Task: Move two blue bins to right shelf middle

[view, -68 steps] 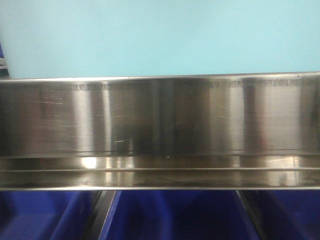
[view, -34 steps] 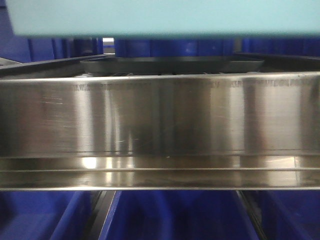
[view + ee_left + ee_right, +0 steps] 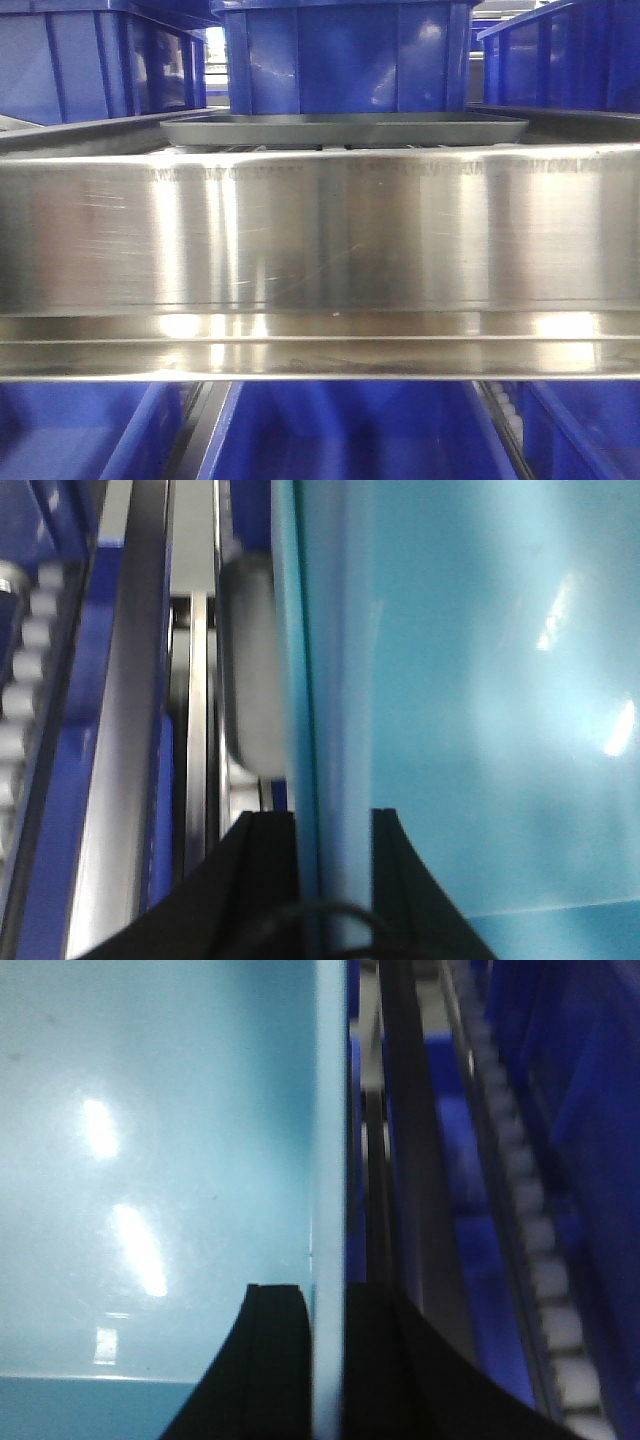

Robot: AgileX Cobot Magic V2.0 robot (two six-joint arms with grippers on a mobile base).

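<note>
Two wrist views, one load. The left gripper (image 3: 328,825) has its black fingers pinched on the thin wall of a pale blue bin (image 3: 480,680), one finger on each face. The right gripper (image 3: 318,1295) clamps the opposite wall (image 3: 150,1160) in the same way. The bin therefore hangs between the arms, beside and above the steel shelf rail (image 3: 320,240), and does not appear in the front view. Behind the rail lie a grey tray (image 3: 340,130) and dark blue bins (image 3: 340,60); more dark blue bins show below the rail. A roller track (image 3: 530,1230) runs alongside it.

Progress, as judged: the carry is under way and no placement is done. The pale wall touches no shelf surface in either wrist view. Whether one tub or a nested pair is gripped cannot be told. What remains is to bring the load to the right shelf's middle level — not identifiable here — set it down and release it.
</note>
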